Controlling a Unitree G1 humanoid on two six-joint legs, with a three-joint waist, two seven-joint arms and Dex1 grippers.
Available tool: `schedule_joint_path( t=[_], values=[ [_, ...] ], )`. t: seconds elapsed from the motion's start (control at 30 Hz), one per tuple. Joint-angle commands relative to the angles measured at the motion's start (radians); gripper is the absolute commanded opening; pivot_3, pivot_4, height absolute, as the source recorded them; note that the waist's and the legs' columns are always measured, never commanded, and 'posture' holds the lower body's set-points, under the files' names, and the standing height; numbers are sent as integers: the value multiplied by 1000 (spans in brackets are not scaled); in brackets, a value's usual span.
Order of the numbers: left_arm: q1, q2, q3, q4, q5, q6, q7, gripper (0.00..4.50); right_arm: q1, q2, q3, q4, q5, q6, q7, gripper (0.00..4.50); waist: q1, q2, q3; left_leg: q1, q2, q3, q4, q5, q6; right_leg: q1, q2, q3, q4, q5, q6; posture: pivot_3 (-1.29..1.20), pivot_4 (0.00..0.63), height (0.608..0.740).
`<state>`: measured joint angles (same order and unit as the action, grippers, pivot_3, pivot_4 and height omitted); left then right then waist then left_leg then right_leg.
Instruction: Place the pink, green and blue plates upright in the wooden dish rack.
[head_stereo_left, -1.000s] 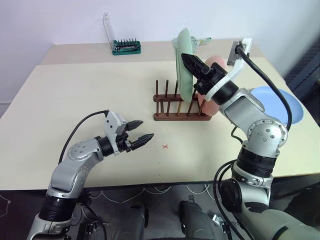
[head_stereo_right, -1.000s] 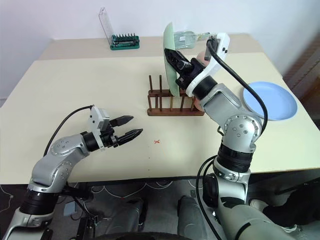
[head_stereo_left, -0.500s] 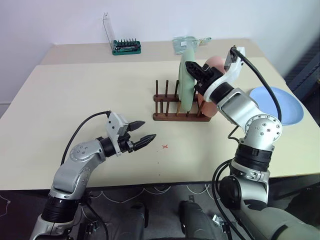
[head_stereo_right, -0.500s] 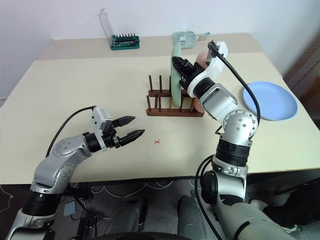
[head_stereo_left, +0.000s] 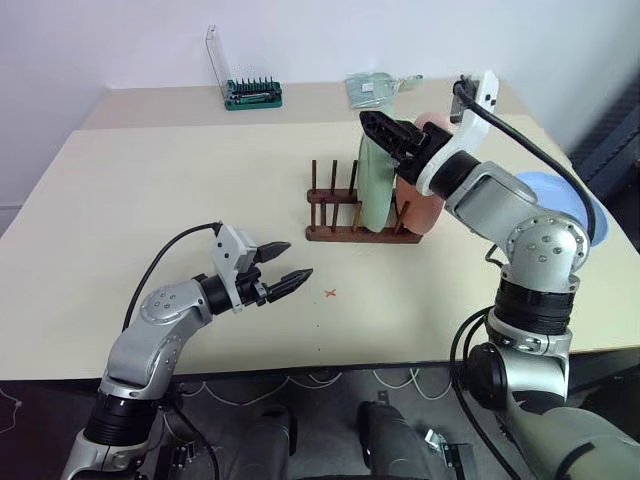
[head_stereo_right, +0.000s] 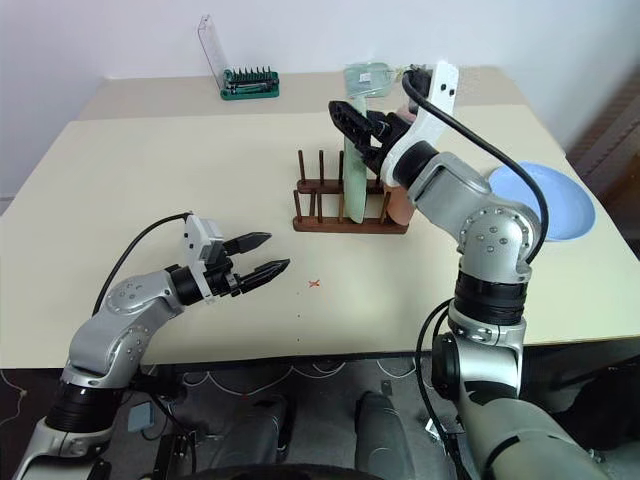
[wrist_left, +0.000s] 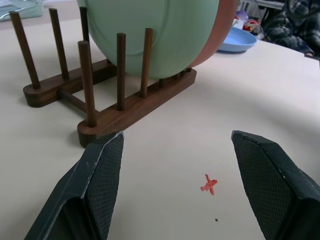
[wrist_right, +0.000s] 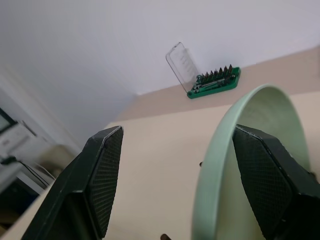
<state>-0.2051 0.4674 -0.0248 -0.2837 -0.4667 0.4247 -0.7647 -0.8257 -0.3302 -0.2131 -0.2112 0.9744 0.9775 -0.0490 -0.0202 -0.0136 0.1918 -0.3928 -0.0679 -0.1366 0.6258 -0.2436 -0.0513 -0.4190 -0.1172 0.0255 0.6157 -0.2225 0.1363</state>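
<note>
**Two plates racked, blue one waits on the worktop**

Cream worktop (head_stereo_left: 150, 190) against a pale wall: seen from the head camera, the wooden dish rack (head_stereo_left: 362, 214) stands near the middle, with the green plate (head_stereo_left: 374, 185) upright between its pegs and the pink plate (head_stereo_left: 425, 200) upright just behind it, toward the robot's right. The right gripper (head_stereo_left: 385, 135) hovers at the green plate's top edge, jaws spread wide and holding nothing. The blue plate (head_stereo_left: 575, 205) lies flat at the worktop's right side, partly hidden by the right arm. The left gripper (head_stereo_left: 283, 265) hangs low over the worktop's near part, jaws wide and empty, beside a small red cross (head_stereo_left: 331, 293). A green tool holder (head_stereo_left: 252, 94) sits at the far edge.

From the left wrist, the rack's pegs cradle the green plate, the pink plate's rim showing behind it and the blue plate beyond.

From the right wrist, the green plate's rim (wrist_right: 220, 150) rises between the spread fingers (wrist_right: 102, 175), nearer one of them, the tool holder far behind.
</note>
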Motion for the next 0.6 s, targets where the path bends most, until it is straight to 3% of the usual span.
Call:
schedule_joint_path(
  t=[0.03, 0.13, 0.3, 0.47, 0.6],
  values=[
    [-5, -2, 3, -10, 2, -25, -8, 3540, -38, -105, 63, -105, -92, -21, 88, 3448, 1, 0, 0, 0, 0, 0, 0, 0, 0, 0, 0, 0, 0, 0, 0, 0, 150, 740],
    [-6, -3, 3, -8, 0, -24, -9, 3540, -49, -104, 15, -107, -31, 7, 84, 3448, 1, 0, 0, 0, 0, 0, 0, 0, 0, 0, 0, 0, -1, 0, 0, 0, 150, 740],
    [-11, -7, -3, 5, 8, -31, -14, 3540, -36, -257, 71, -154, -184, -58, 196, 3448, 7, 0, 0, -1, 0, 0, 1, 0, 1, 0, 0, 0, -1, 0, 0, 0, 150, 740],
    [-12, -8, -10, 9, 17, -39, -21, 3540, 88, -585, -38, -123, -327, -238, 509, 3448, 16, 0, 0, -4, 0, 0, 2, -1, 2, 1, 0, -1, -3, -1, 1, 0, 150, 740],
    [-16, -8, -19, 19, 27, -48, -34, 3540, 288, -759, -101, 4, -454, -324, 629, 4459, 12, -1, 0, -3, -1, 2, 4, -3, 4, 3, -1, -1, -5, -1, 2, 0, 150, 740]
  ],
)
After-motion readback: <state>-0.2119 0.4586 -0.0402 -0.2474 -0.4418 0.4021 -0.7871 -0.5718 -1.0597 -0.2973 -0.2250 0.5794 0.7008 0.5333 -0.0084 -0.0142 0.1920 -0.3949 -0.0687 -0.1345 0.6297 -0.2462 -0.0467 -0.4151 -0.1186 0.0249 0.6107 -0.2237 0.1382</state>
